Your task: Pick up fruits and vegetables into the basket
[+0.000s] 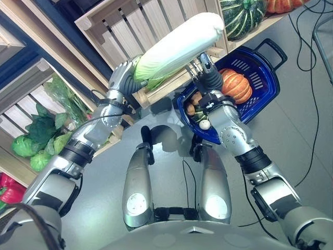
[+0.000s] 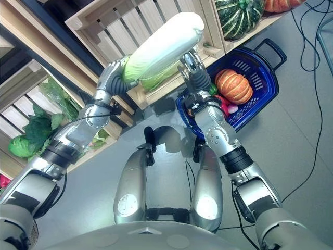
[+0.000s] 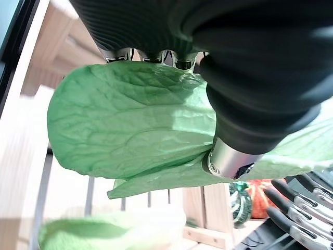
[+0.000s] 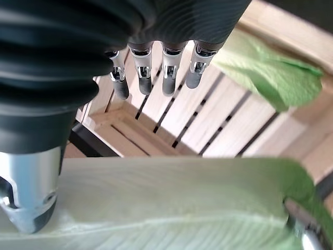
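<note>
Cabbage raised, left hand fingers curled round leafy end, right hand fingers straight beneath.

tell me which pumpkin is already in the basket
The orange pumpkin by the right hand, lying inside the blue basket. The dark green striped pumpkin and the other orange one sit on the wooden shelf above it.

Grey floor carries a blue basket holding an orange pumpkin. Wooden shelf carries a green striped squash; lower shelf holds leafy greens.
</note>
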Available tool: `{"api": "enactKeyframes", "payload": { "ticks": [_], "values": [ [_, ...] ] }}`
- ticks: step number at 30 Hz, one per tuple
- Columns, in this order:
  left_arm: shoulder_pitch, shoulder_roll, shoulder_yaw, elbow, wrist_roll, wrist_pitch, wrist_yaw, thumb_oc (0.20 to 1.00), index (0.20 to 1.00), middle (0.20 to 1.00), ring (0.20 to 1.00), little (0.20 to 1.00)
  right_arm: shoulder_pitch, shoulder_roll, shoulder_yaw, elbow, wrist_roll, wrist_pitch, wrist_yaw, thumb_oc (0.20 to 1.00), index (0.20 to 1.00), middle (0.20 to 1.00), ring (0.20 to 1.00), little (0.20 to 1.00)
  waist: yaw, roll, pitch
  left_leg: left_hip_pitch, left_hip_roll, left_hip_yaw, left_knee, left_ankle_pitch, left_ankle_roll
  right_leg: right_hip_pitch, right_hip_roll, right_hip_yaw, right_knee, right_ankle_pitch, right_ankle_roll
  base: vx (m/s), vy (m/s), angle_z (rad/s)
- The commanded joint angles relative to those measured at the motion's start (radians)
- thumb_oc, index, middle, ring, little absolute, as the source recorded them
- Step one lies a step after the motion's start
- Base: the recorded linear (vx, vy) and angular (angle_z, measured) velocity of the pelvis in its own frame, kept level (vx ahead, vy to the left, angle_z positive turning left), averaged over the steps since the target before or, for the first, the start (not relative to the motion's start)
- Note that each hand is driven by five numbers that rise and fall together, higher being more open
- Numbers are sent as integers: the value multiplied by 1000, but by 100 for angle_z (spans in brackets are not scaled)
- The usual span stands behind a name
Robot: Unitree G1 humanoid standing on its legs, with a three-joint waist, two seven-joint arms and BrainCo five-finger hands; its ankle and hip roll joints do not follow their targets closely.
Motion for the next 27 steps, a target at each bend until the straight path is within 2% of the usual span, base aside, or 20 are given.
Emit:
{"api": "enactKeyframes", "payload": {
  "ticks": [1, 8, 12, 16, 18, 21, 25, 27],
  "values": [
    [-61, 16, -43, -188, 111, 8, 23, 200, 200, 200, 200, 200, -83, 35, 6, -47, -23, -9, -3, 1000, 1000, 1000, 1000, 1000, -3, -22, -27, 19, -50, 59, 92, -150, 41, 57, -11, -5, -103, 50, 55, 0, 0, 0],
    [-69, 10, -70, -210, 207, 32, 18, 200, 200, 200, 200, 200, -82, 37, 14, -45, -15, 5, 17, 1000, 1000, 1000, 1000, 1000, -1, -21, -27, 17, -50, 58, 92, -153, 39, 56, -17, -8, -105, 49, 60, 0, 0, 0],
    [-70, 4, -86, -232, 250, 38, -31, 200, 200, 200, 200, 200, -83, 37, 16, -50, 2, 5, 60, 1000, 1000, 1000, 1000, 1000, 3, -24, -27, 16, -53, 55, 92, -157, 39, 57, -18, -9, -106, 49, 64, 0, 0, 0],
    [-70, -3, -114, -252, 208, 31, -117, 200, 200, 200, 200, 200, -92, 41, 31, -73, 53, -11, 190, 1000, 1000, 1000, 1000, 1000, 7, -25, -27, 16, -55, 50, 91, -160, 40, 58, -21, -12, -109, 51, 69, 0, 0, 0],
    [-66, -10, -130, -259, 211, 20, -134, 200, 200, 200, 200, 200, -102, 45, 44, -97, 103, -7, 300, 1000, 1000, 1000, 1000, 1000, 9, -23, -27, 15, -57, 48, 91, -162, 41, 57, -22, -13, -111, 52, 71, 0, 0, 0],
    [-66, -12, -150, -260, 223, 12, -155, 200, 200, 200, 200, 200, -121, 47, 65, -129, 116, -12, 361, 1000, 1000, 1000, 1000, 1000, 13, -21, -27, 12, -59, 45, 97, -167, 42, 53, -24, -12, -107, 51, 75, 0, -2, 1],
    [-63, -6, -168, -275, 233, 30, -218, 200, 200, 200, 200, 200, -152, 35, 71, -155, 77, -21, 361, 1000, 1000, 1000, 1000, 1000, 16, -15, -27, 13, -61, 42, 96, -169, 44, 52, -26, -14, -107, 51, 78, 0, 0, 6],
    [-64, 8, -181, -290, 242, 34, -279, 200, 200, 200, 200, 200, -172, 18, 70, -178, 91, -8, 405, 1000, 1000, 1000, 1000, 1000, 16, -11, -27, 12, -61, 41, 95, -169, 45, 52, -27, -15, -108, 52, 80, -6, -1, 8]
  ]
}}
